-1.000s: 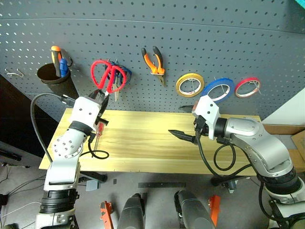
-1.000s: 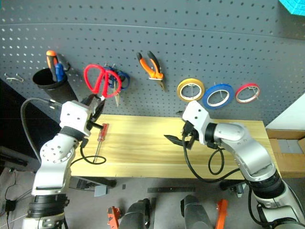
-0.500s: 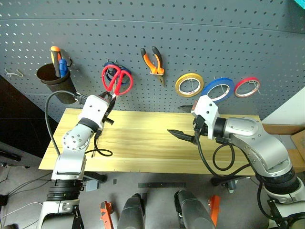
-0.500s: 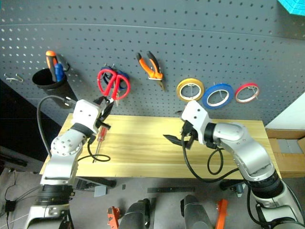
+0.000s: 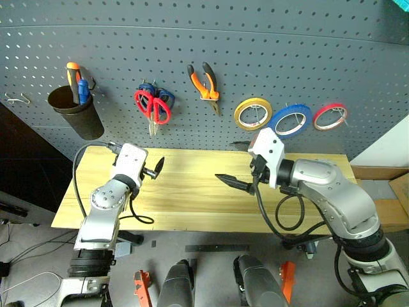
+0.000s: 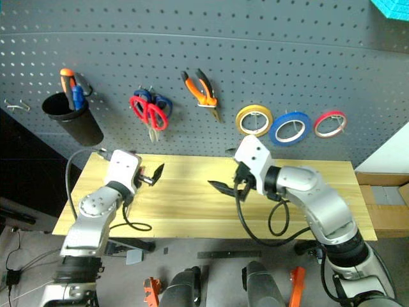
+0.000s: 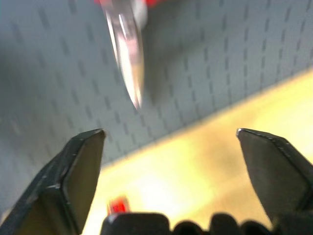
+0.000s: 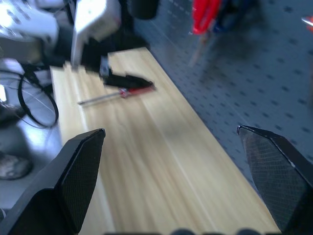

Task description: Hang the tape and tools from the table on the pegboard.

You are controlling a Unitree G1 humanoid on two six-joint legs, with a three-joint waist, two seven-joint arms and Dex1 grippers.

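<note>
On the dark grey pegboard [image 5: 287, 51] hang the red-handled scissors [image 5: 152, 105], the orange-and-black pliers [image 5: 206, 81] and the blue tape [image 5: 291, 120]. The scissors' blade tip [image 7: 128, 63] shows above my left gripper [image 5: 154, 169], which is open and empty, low over the table's [image 5: 192, 204] left part. The red-handled screwdriver [image 8: 122, 93] lies on the table just beside that gripper's black fingers [image 8: 124, 78]. My right gripper [image 5: 233, 182] hovers open and empty over the table's middle, pointing left.
Blue-handled scissors [image 5: 165, 97] hang behind the red ones. A yellow roll [image 5: 253, 113] and a red roll [image 5: 331, 116] flank the blue tape. A dark cup [image 5: 75, 112] with screwdrivers hangs at the far left, beside a bare hook [image 5: 19, 98].
My left gripper has opened and let go of the red scissors, which now hang on the pegboard. That hand has dropped to the table. The right gripper drifted slightly left.
</note>
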